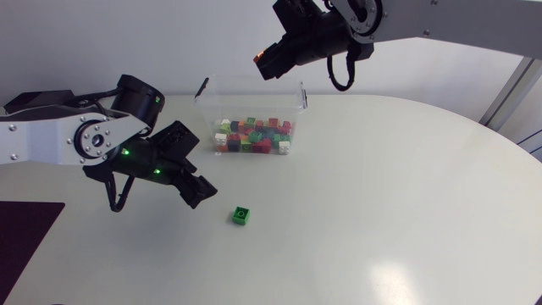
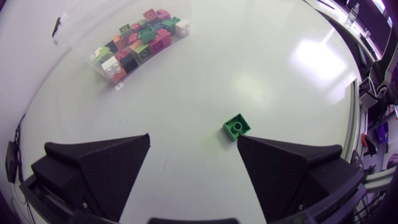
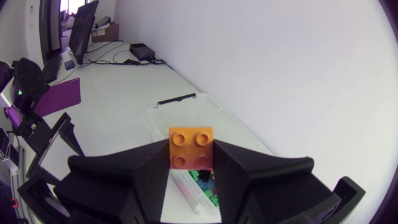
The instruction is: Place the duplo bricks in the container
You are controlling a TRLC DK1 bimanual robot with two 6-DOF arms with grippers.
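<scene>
Right wrist view: right end effector (image 3: 191, 154) grips orange brick (image 3: 191, 146) (above container (image 3: 163, 118)).

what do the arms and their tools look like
Both arms are silver-grey links with black joints. The left arm carries small green lights and a looping black cable; the right arm has a black cable loop too. The left tool and right tool are matte black, each with two broad wedge-shaped fingers.
</scene>
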